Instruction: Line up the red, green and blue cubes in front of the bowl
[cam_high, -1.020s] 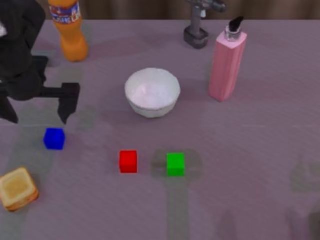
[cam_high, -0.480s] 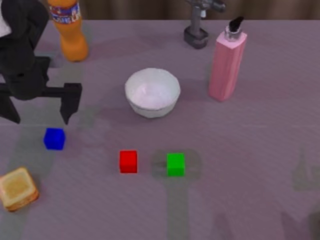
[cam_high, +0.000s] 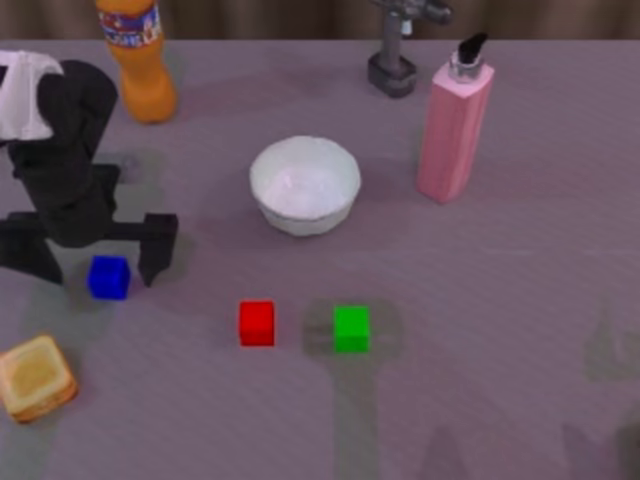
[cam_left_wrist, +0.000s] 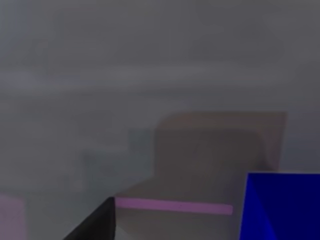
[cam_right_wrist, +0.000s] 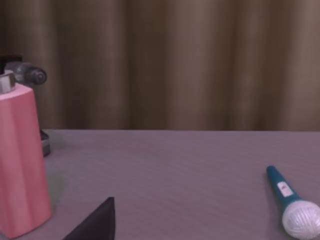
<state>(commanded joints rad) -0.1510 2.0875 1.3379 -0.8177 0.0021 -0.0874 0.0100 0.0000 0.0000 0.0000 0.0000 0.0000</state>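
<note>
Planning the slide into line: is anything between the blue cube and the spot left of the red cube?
Nothing visible. The blue cube sits between the open left gripper's fingers, and bare table lies between it and the red cube. The toast lies off to the side.

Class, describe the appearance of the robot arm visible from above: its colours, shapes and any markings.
The left arm is bulky, matt black with one white segment near its upper end. Its left gripper has two blocky black fingers on a crossbar. No cables or markings show.
</note>
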